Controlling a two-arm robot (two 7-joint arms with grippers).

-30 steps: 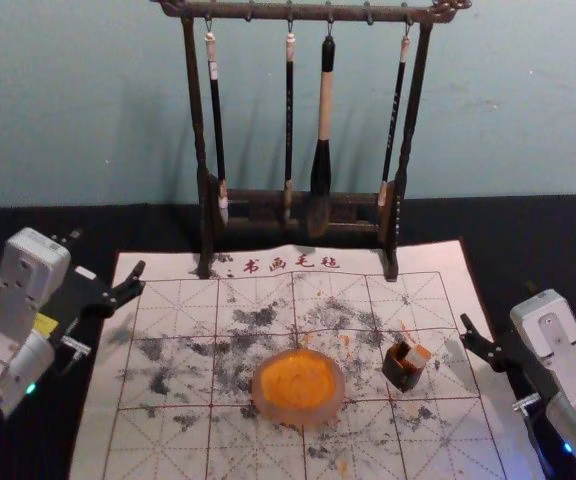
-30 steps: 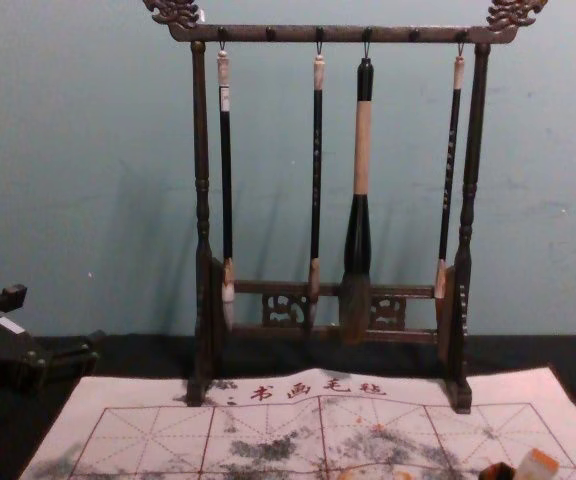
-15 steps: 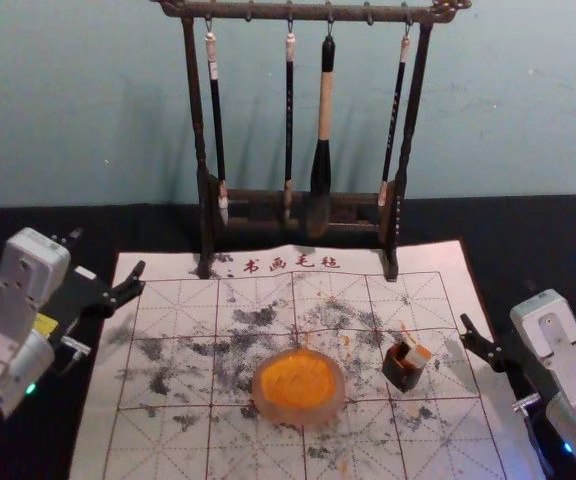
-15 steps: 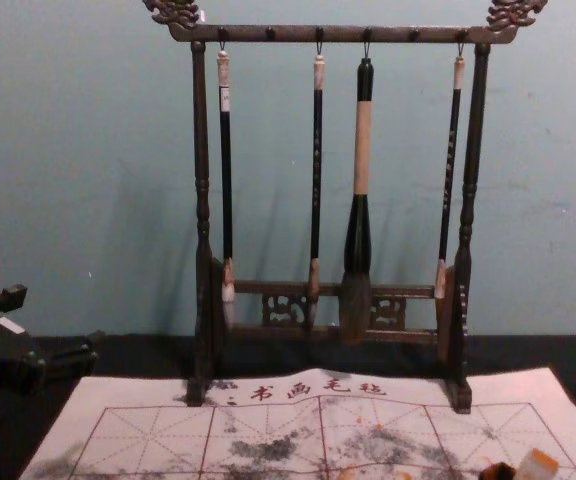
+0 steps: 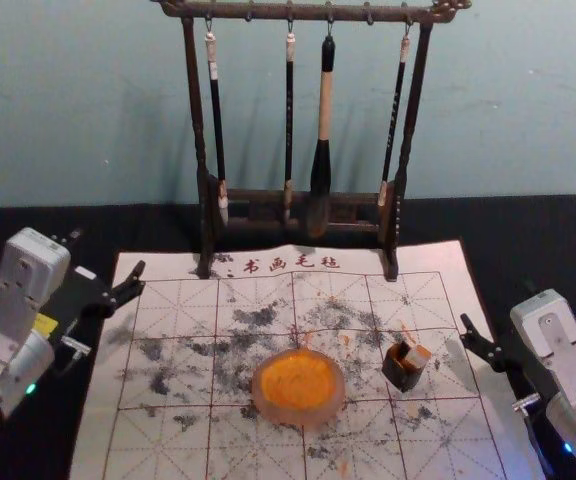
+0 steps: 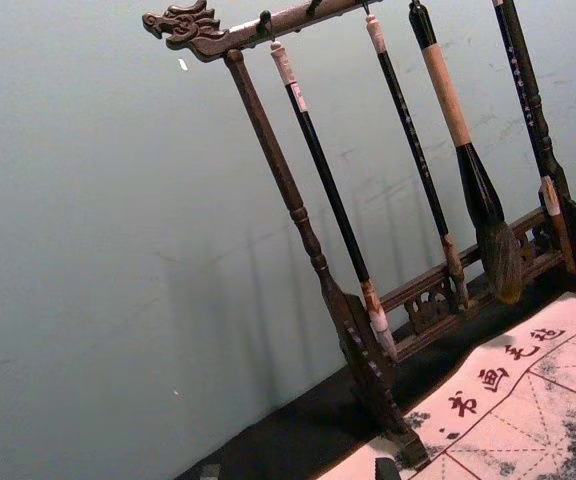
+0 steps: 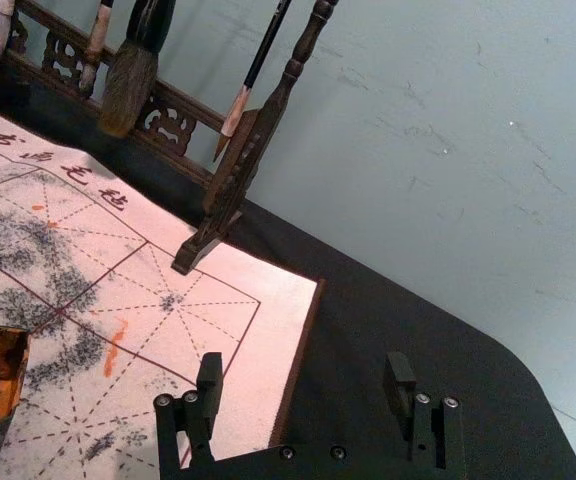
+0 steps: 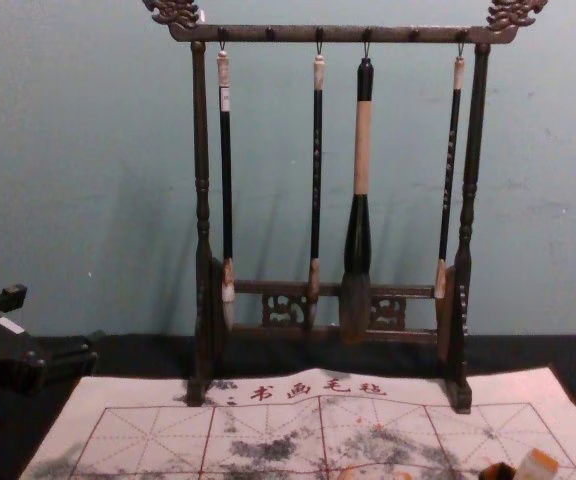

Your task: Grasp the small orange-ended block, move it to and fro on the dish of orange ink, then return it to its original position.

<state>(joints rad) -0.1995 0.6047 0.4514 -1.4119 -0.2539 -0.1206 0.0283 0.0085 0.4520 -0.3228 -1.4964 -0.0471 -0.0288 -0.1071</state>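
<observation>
The small orange-ended block [image 5: 420, 355] leans in the dark box [image 5: 401, 374], right of the ink dish [image 5: 298, 388], so the open right gripper [image 7: 303, 368], farther right of this dish, seems nearer than the open left gripper [image 5: 108, 252], well left of it.

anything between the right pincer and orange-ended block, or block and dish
Nothing visible stands between the right pincer and the protruding block. Toward the dish, only the wall of the dark pot, around the block's lower end, intervenes.
</observation>
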